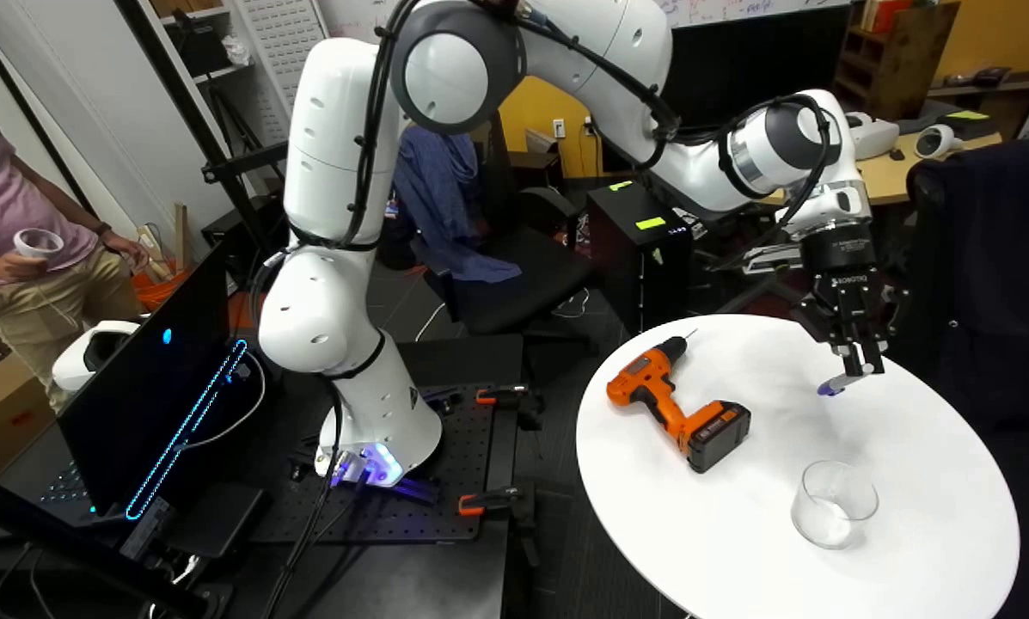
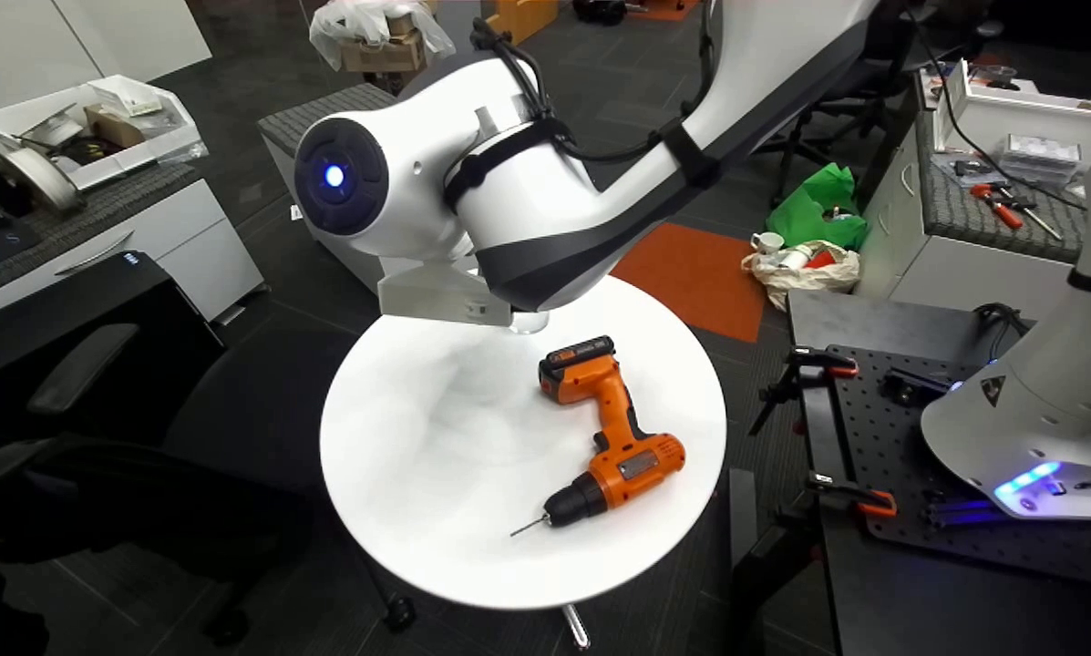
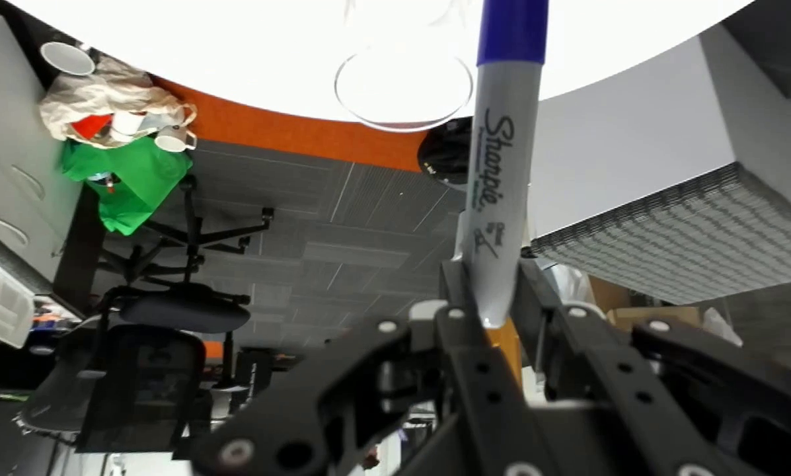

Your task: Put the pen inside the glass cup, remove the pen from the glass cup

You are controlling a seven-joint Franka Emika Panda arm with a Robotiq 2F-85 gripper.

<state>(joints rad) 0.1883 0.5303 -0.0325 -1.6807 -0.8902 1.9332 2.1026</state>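
The pen (image 3: 504, 165), a pale marker with a purple-blue cap, is pinched near its pale end by my gripper (image 3: 491, 281), whose two fingers are shut on its sides. In an exterior view the gripper (image 1: 860, 359) hangs over the far part of the round table, with the pen (image 1: 847, 379) slanted and its purple cap pointing away from the jaws. The clear glass cup (image 1: 834, 505) stands upright on the table, apart from the pen. Seen from the wrist, its rim (image 3: 395, 129) lies beside the cap. In an exterior view the arm hides pen and gripper, and the cup (image 2: 529, 322) shows only partly.
An orange-and-black power drill (image 1: 677, 404) lies on the white round table (image 1: 652, 524), beside the cup and towards the robot's base. Dark chairs (image 2: 262, 410) stand close to the table's edge. A person (image 1: 33, 198) stands behind the monitor.
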